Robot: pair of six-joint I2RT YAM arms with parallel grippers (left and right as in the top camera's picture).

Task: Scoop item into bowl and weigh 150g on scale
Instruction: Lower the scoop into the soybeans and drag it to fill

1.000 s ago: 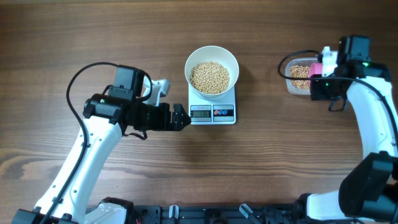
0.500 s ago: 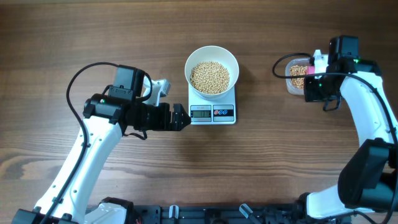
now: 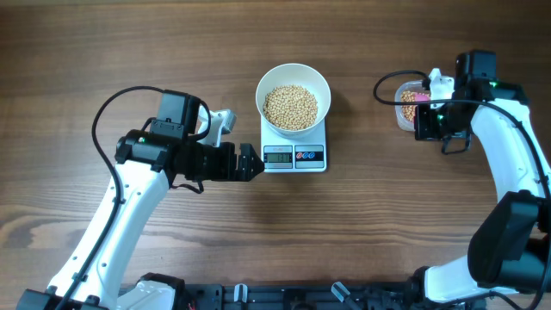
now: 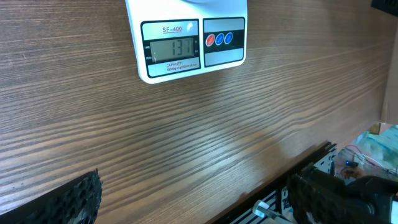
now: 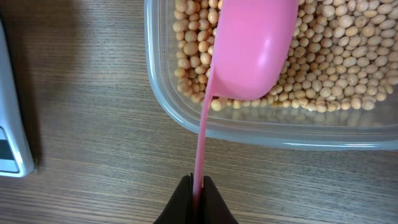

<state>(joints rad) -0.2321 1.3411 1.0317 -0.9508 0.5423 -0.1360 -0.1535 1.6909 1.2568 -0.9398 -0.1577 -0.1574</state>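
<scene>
The beans (image 3: 290, 106) form a good heap inside the white bowl (image 3: 263, 90), which sits on the scale (image 3: 294, 156) at the middle of the bench (image 3: 129, 52). In the left wrist view the scale's display (image 4: 175, 48) reads what looks like 137, so most of the weighing appears done and only a small top-up is left to reach 150.

More beans lie in the clear plastic container (image 5: 180, 118), well apart from the scale on the right side of the bench. The head of the pink scoop (image 5: 252, 50) is down among them, near the container's wall. Whether it has picked up a load cannot be told from here.

The right gripper (image 5: 198, 190) is closed tight on the scoop's thin handle. It appears to be collecting another portion, which would need to be small to avoid overshooting.

The left gripper (image 3: 250, 163) hangs just beside the scale's front left corner. Its jaws are spread wide with nothing between them, and its camera faces the display.
</scene>
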